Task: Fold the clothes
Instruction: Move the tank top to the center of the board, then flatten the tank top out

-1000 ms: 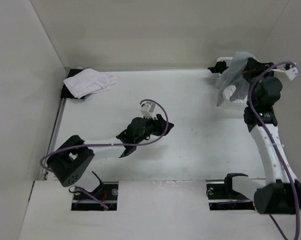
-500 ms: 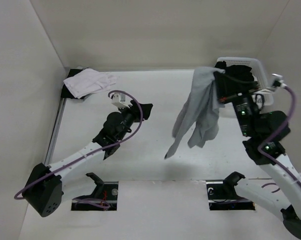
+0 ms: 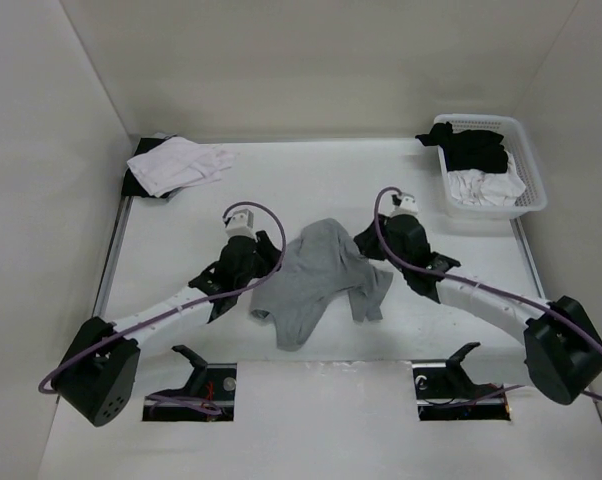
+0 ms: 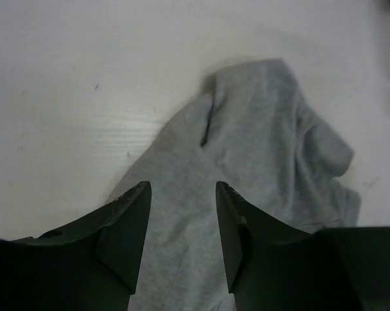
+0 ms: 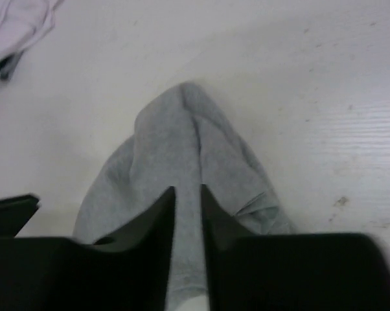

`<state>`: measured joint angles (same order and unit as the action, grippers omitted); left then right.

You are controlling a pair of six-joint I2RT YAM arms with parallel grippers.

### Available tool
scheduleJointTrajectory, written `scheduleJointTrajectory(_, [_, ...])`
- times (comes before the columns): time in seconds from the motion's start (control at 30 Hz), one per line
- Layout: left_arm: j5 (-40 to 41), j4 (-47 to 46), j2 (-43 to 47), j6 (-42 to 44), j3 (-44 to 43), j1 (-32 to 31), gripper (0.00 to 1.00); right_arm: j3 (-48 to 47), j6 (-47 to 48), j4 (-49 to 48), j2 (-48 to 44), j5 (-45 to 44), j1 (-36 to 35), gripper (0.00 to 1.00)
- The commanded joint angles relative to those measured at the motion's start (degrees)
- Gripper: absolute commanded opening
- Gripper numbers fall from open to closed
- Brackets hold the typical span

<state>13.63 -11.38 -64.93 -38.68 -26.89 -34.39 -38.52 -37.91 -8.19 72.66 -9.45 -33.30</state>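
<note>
Lying in a rumpled heap at the middle of the table (image 3: 381, 180), the grey tank top (image 3: 316, 275) sits between two arms. At its ten o'clock, well apart, a white garment (image 3: 176, 165) rests in the far corner. At the heap's nine o'clock edge the left gripper (image 4: 182, 191) hovers with its jaws parted, and only the cloth beneath shows between them. At two o'clock the right gripper (image 5: 187, 191) has its jaws almost together, with a ridge of grey knit running into the gap. Whether it pinches that ridge or has let it go cannot be told. Farther toward two o'clock, a white basket (image 3: 478, 119) holds black and white garments.

The likely hazard is that a grab by the left gripper could close on several bunched layers at once, since no hem or strap lies clear below it. A pull would then drag the heap rather than spread it. If the right jaws do clamp the ridge, lifting away could tow the top off centre.

The garment looks soft, matte and medium grey. It is lapped over itself, with one lobe trailing toward six o'clock and another toward four.
</note>
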Motion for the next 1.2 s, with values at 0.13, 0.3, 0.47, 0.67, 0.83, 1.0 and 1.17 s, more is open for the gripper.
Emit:
scheduleJointTrajectory(0.13, [9.7, 11.4, -3.6, -0.5, 1.3, -4.4, 0.46, 5.4, -1.8, 7.0, -4.1, 0.0, -20.5, 0.29])
scheduleJointTrajectory(0.3, [14.2, 18.8, 0.5, -5.0, 2.9, -6.4, 0.55, 4.5, -7.4, 6.4, -0.3, 0.0, -31.9, 0.62])
scheduleJointTrajectory(0.47, [12.7, 23.3, 4.7, -9.4, 4.2, -6.9, 0.58, 0.0, -7.2, 4.8, 6.8, 0.1, -38.8, 0.71])
scheduleJointTrajectory(0.67, [11.8, 25.3, 9.1, -14.1, 6.6, -5.7, 0.62, -5.4, -6.3, 0.4, 16.9, 1.9, -42.2, 0.61])
scheduleJointTrajectory(0.83, [10.4, 26.0, 11.7, -14.8, 7.4, -5.6, 0.6, -6.6, -6.7, -1.7, 20.6, 3.9, -42.3, 0.44])
scheduleJointTrajectory(1.0, [9.8, 28.0, 13.8, -16.8, 8.0, -6.6, 0.54, -1.7, -7.4, -1.2, 13.0, -0.8, -41.1, 0.1])
scheduleJointTrajectory(1.17, [9.7, 26.7, 16.0, -15.4, 7.9, -9.8, 0.45, 10.2, -6.7, 1.9, -9.9, -3.9, -29.0, 0.09])
